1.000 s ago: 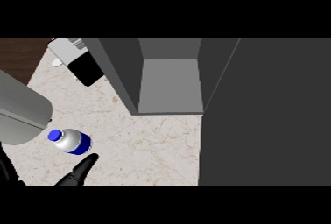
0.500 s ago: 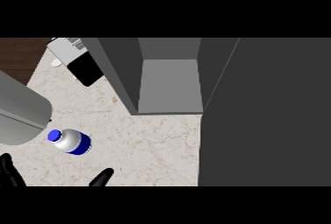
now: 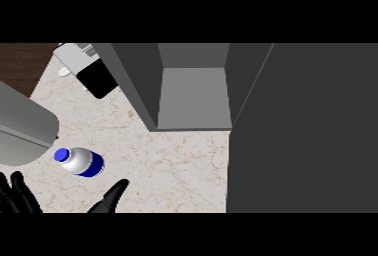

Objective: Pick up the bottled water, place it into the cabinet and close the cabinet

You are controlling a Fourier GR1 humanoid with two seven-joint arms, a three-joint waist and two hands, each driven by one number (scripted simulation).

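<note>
The bottled water (image 3: 80, 162), clear with a blue cap and blue label, lies on the marble counter at the lower left. My left hand (image 3: 18, 196) comes in from the lower edge just below it. The hand is open, with its fingers at the far left and its thumb (image 3: 111, 196) spread wide to the right. It is not touching the bottle. The grey cabinet (image 3: 190, 95) stands open in the middle, and its inside looks bare. My right hand is out of view.
The open cabinet door (image 3: 303, 130) is a large dark panel filling the right side. A big grey rounded bulk (image 3: 22, 130) crowds the left edge just above the bottle. A white and black item (image 3: 87, 70) sits at the far left corner.
The thumb dropped towards the lower edge and has risen again, now further right. The fingers have crept slightly to the right. The bottle has not moved.
</note>
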